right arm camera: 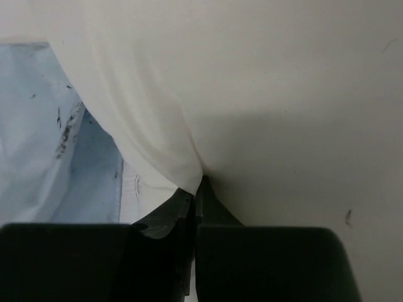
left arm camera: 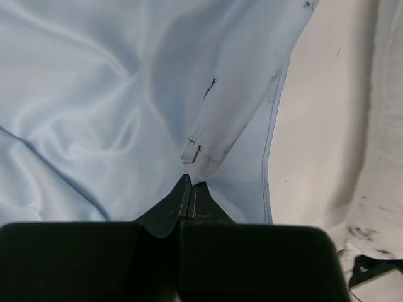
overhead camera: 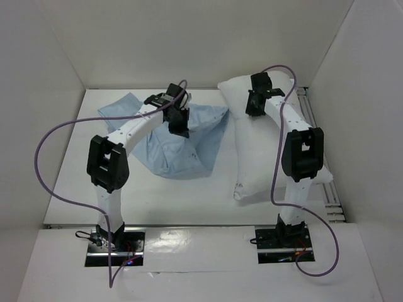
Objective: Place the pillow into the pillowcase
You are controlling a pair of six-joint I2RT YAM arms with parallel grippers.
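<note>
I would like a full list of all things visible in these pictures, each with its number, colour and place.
pillowcase: one, light blue, crumpled on the table, left of centre.
pillow: one, white, on the right side, beside the pillowcase.
table: one, white, under both.
cables: two, purple, one looping from each arm.
arms: two, white and black, bases at the near edge.
left hand: one, black, shut on the pillowcase.
right hand: one, black, shut on the pillow's fabric.

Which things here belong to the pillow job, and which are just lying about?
Job: pillow, pillowcase, left gripper (shut on pillowcase), right gripper (shut on pillow).
Lying about: purple cables, metal rail.
</note>
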